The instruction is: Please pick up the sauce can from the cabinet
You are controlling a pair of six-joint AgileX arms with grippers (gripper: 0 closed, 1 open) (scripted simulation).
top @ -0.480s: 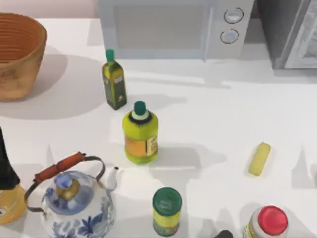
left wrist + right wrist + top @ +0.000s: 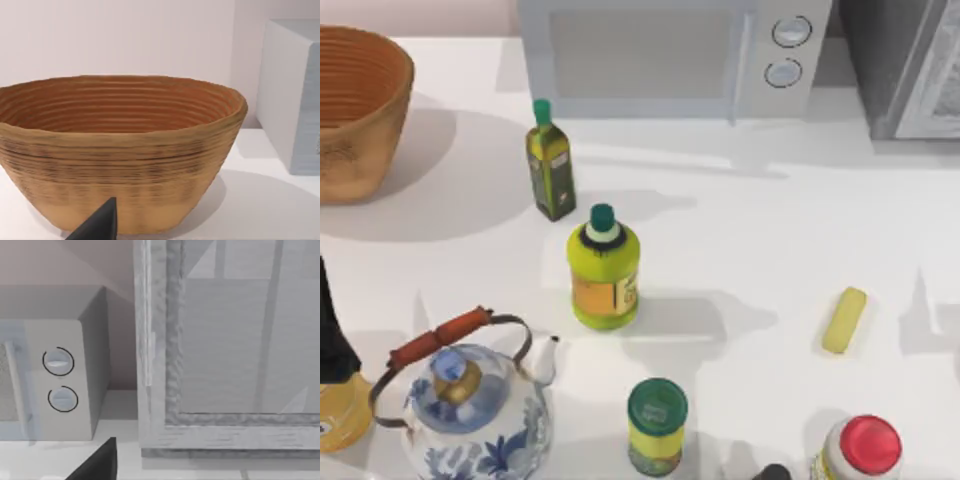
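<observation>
Right wrist view faces the cabinet (image 2: 230, 355), its pale panelled door shut, with the microwave (image 2: 55, 380) and its two knobs just beside it. One dark fingertip of the right gripper (image 2: 97, 462) rises left of the door; I cannot tell how its fingers stand. No sauce can is visible, and no label is readable. Left gripper (image 2: 97, 225) sits near the woven basket (image 2: 120, 150), finger spread likewise unclear
</observation>
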